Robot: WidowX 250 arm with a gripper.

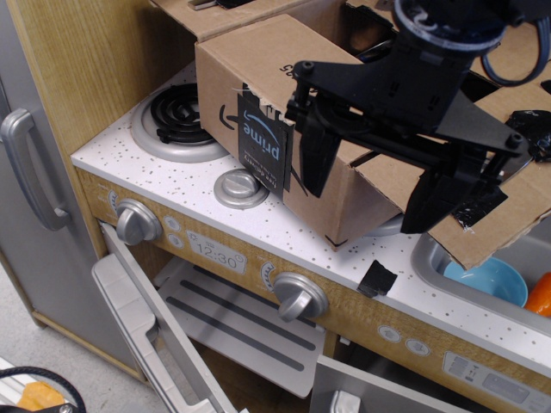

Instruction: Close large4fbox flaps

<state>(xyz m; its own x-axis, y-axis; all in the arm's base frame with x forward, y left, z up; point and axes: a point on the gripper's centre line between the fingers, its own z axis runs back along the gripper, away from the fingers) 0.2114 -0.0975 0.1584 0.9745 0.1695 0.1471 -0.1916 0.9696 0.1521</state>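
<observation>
Hand (372, 179) hangs over the near side of the large4fbox (275, 95), fingers spread wide, nothing between them. Left finger (317, 155) sits in front of the box's near wall, just right of the prime tape strip (263, 140); right finger (437, 200) reaches down by the near right flap (504, 202), which lies splayed outward w/ torn black tape at its edge. Whether either finger touches cardboard, can't tell. My read: the wide spread is there to straddle or push a flap rather than pinch it, approx. lined up w/ the box's near rim.

Box sits toward the back of the bench (164, 176), partly over the burner (172, 116) near the left edge, its near corner well to the right of a small round knob cap (240, 188). Top is open; flaps at the back and right stand or lie outward, so closing looks barely begun.

A loose bit of black tape (377, 278) lies at the bench's front edge. Sink (430, 258) at the right edge holds a blue bowl (486, 282) and sth orange (540, 294). Below the front edge: oven knobs (138, 222), a 12:30 clock (216, 256), oven door (155, 340) hanging open.
</observation>
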